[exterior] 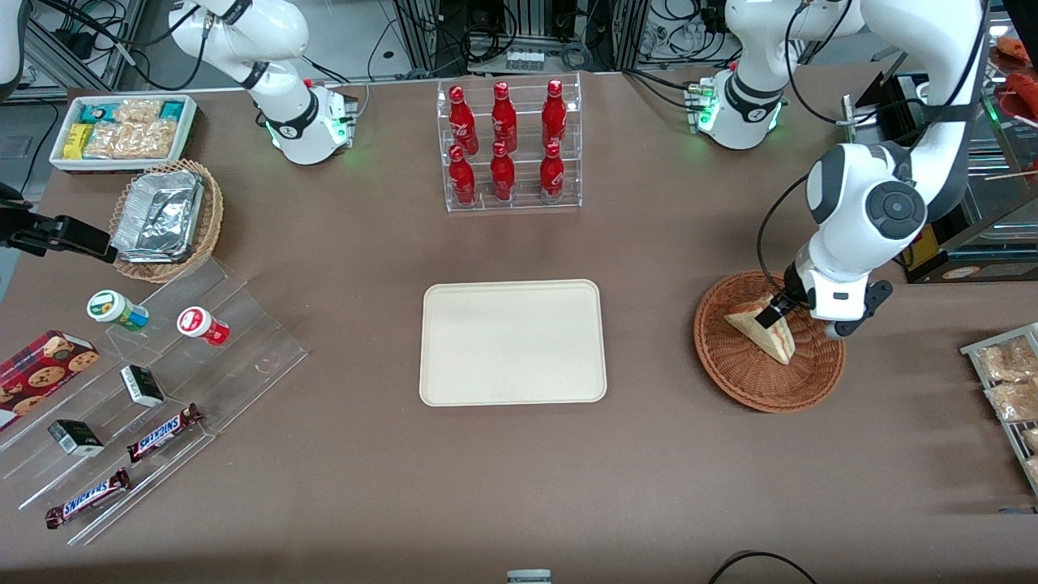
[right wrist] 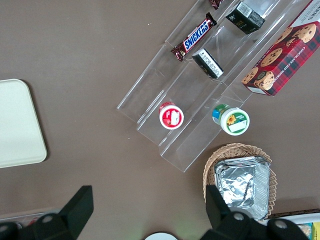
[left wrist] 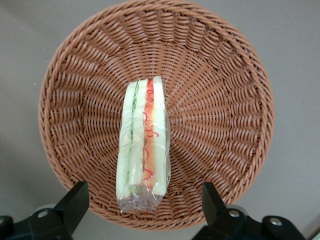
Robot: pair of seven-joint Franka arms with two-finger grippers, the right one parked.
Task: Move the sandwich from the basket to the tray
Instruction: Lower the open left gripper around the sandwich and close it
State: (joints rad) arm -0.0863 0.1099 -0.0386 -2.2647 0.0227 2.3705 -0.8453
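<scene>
Hovering spread, the fingers (left wrist: 77, 200) straddle the sandwich (left wrist: 142, 145); two bars (exterior: 165, 432) read "SNICKERS".

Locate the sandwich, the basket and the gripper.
sandwich (left wrist: 142, 142): left wrist view, cut side.
basket (left wrist: 225, 115): left wrist view, woven inner wall.
gripper (left wrist: 144, 204): left wrist view, midway between open fingertips, above the basket.

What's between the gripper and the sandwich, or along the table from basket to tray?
Nothing visible. The gripper hangs open just above the sandwich, which lies alone in the basket. Between basket and tray there is only bare table; the bottle rack stands farther from the front camera, off that line.
</scene>
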